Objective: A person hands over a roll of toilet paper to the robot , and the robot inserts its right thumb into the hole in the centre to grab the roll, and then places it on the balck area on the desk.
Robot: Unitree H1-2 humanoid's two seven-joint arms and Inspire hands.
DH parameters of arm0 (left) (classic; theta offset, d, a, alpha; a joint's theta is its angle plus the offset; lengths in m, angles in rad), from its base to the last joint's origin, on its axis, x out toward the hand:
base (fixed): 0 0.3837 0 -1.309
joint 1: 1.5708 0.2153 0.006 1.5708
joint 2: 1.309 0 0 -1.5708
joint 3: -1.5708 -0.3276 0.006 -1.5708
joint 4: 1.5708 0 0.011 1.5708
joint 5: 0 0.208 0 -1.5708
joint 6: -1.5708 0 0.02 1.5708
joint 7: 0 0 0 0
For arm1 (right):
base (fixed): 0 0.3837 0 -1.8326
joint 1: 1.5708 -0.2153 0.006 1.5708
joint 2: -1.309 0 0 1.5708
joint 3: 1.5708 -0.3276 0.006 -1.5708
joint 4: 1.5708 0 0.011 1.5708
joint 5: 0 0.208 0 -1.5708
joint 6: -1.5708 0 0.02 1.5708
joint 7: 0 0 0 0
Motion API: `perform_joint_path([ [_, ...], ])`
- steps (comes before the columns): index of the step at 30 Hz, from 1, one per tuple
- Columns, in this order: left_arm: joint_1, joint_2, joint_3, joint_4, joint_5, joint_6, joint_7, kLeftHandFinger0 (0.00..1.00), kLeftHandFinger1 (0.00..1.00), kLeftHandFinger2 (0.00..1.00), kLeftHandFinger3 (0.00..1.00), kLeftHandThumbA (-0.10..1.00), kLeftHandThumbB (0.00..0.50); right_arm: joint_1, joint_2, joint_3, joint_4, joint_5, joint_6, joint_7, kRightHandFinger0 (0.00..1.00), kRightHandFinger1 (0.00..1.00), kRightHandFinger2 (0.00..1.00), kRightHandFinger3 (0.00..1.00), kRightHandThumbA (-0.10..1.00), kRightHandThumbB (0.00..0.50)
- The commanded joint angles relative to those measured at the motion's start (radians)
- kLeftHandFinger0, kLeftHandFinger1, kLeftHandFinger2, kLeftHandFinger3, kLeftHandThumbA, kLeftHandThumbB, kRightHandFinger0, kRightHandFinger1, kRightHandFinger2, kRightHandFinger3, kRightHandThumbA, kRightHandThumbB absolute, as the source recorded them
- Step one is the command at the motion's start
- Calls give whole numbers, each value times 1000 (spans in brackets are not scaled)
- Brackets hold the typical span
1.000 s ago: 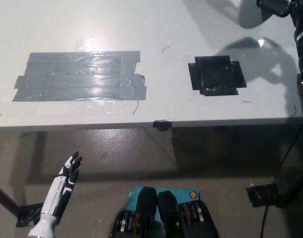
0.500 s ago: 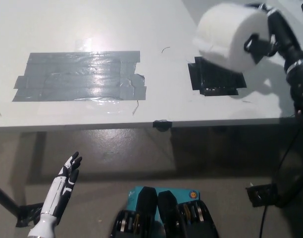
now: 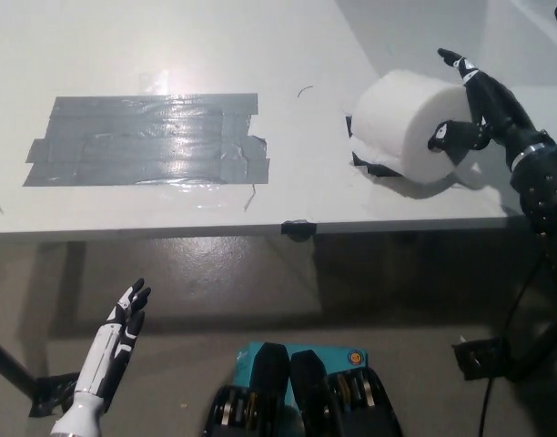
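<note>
So the toilet paper roll (image 3: pixel 404 123) sits on the black patch (image 3: pixel 368 160), right hand (image 3: pixel 474 107) gripping it, left hand open and empty.

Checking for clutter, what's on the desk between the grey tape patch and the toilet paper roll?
In the head view, bare white desk separates the grey tape patch from the toilet paper roll.

right hand (image 3: pixel 474 107) gripping, left hand (image 3: pixel 124 330) open low
</note>
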Motion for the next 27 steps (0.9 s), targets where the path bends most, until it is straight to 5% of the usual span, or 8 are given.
perform_joint_path([
  [1,-9,14,-1,-15,1,-21,9,1000,1000,1000,1000,1000,500,-57,-26,24,14,-28,-55,24,58,591,948,990,-100,134],
  [7,-8,16,1,-27,-4,-14,4,1000,1000,1000,1000,1000,500,-122,-48,100,47,-58,0,169,120,665,984,968,-100,168],
  [8,-8,16,1,-27,1,-14,7,1000,1000,1000,1000,1000,500,-139,-56,120,29,-69,49,224,543,1000,1000,1000,48,335],
  [9,-9,16,1,-28,8,-13,12,1000,1000,1000,1000,1000,500,-158,-66,143,6,-81,105,288,745,1000,1000,1000,47,273],
  [10,-9,16,0,-30,8,-8,11,1000,1000,1000,1000,1000,500,-175,-72,156,-1,-81,134,342,1000,1000,1000,1000,134,295],
  [15,-10,17,-3,-28,8,-9,7,1000,1000,1000,1000,1000,500,-280,-100,234,-13,-89,193,577,1000,1000,1000,1000,376,459],
  [19,-12,19,-2,-33,7,-8,6,1000,1000,1000,1000,1000,500,-349,-99,299,-3,-147,196,626,1000,1000,1000,1000,529,500],
  [27,-9,19,-4,-34,5,-9,2,1000,1000,1000,1000,1000,500,-409,-96,331,-37,-128,289,739,1000,1000,1000,1000,528,500],
])
